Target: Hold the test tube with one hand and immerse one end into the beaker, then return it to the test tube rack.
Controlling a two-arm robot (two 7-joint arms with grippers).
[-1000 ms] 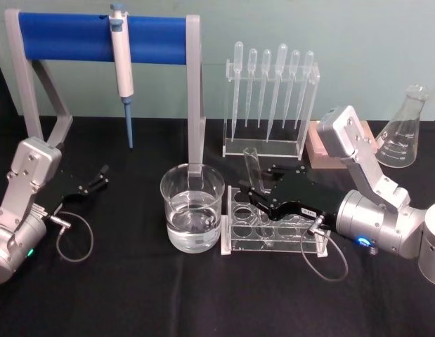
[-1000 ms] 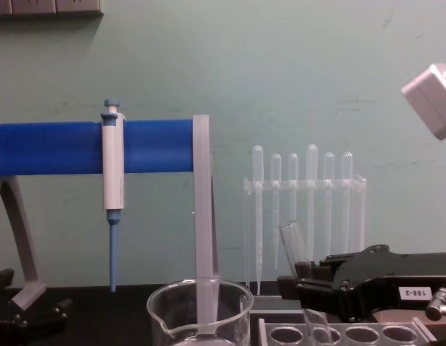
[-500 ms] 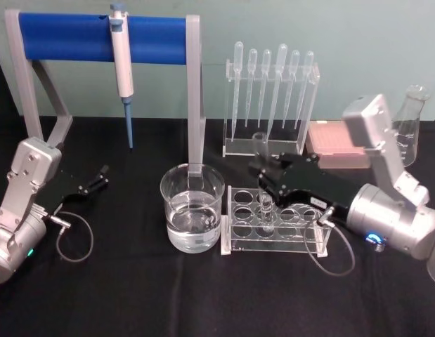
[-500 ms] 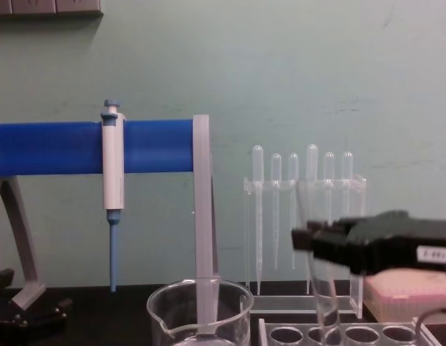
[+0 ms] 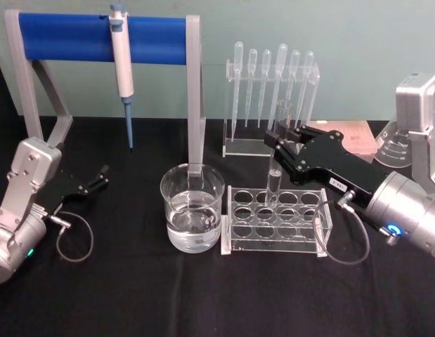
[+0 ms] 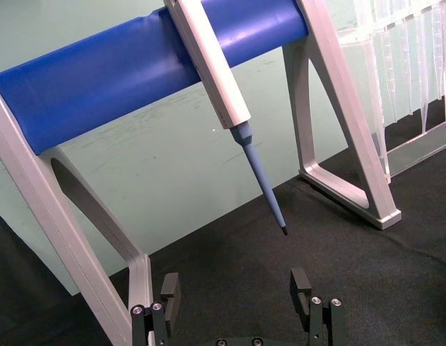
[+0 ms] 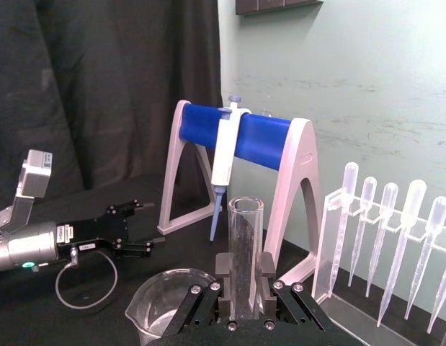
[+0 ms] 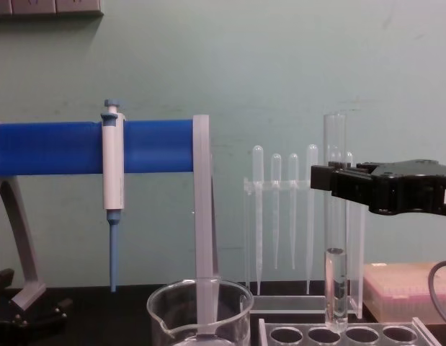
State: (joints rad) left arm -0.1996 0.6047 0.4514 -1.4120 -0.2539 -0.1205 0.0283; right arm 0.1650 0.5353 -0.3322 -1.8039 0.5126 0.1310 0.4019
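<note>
My right gripper (image 5: 279, 140) is shut on the test tube (image 5: 276, 168), a tall clear glass tube held upright by its upper half. The test tube (image 8: 335, 216) hangs with its rounded end just above a hole of the clear rack (image 8: 352, 334), and a liquid line shows in its lower part. The right wrist view has the test tube (image 7: 245, 245) standing between the right gripper's (image 7: 244, 288) fingers. The beaker (image 5: 192, 207), holding water, stands left of the rack, apart from the tube; it is the beaker (image 8: 199, 310) in the chest view. My left gripper (image 5: 101, 175) rests open at the far left.
A clear tube rack (image 5: 277, 221) sits right of the beaker. Behind stand a blue-barred stand (image 5: 98, 38) with a white and blue pipette (image 5: 121, 63), a rack of plastic droppers (image 5: 271, 98), a pink box (image 8: 410, 292) and a conical flask (image 5: 393, 147).
The right gripper has raised the test tube from a tilted pose low in the rack to upright, its lower end now at the rack's top. The left arm has not moved.
</note>
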